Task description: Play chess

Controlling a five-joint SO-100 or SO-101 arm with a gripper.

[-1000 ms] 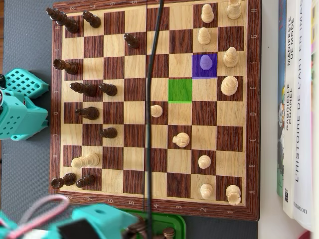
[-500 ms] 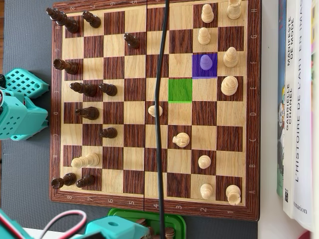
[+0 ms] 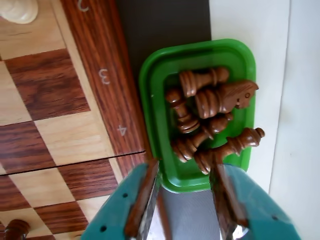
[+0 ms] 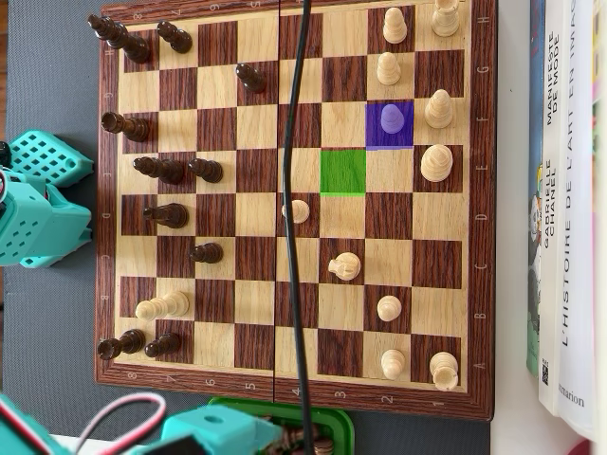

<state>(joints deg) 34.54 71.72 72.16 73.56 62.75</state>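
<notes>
1. Wrist view – the gripper (image 3: 187, 200) is seen from behind its two teal jaws, which are held apart with only bare grey mat between them; nothing is gripped. It is poised just short of the near rim of the green tray (image 3: 150, 95), which lies just off the chessboard (image 3: 55, 125) edge beside the numerals 3 and 4.

2. Wrist view – a heap of dark captured pieces (image 3: 210, 115) is kept in the tray, lying on their sides and touching one another; they appear to be stored there so that taken men stay clear of play. The open jaws above the tray suggest a piece has been or is to be handled there, though which cannot be told.

3. Overhead view – the board (image 4: 294, 204) is shown in mid-game. Dark pieces are massed toward its left edge, pale ones toward its right. A pale piece tinted purple (image 4: 391, 118) stands on a purple square, and the green square (image 4: 342, 172) lies diagonally adjacent below-left – judged to be marked as source and target of the move.

4. Overhead view – the tray (image 4: 334, 422) is at the board's bottom edge, largely covered by the arm (image 4: 213, 428). A black cable (image 4: 302, 227) is draped across the board's middle. Books (image 4: 567, 190) lie off its right edge
</notes>
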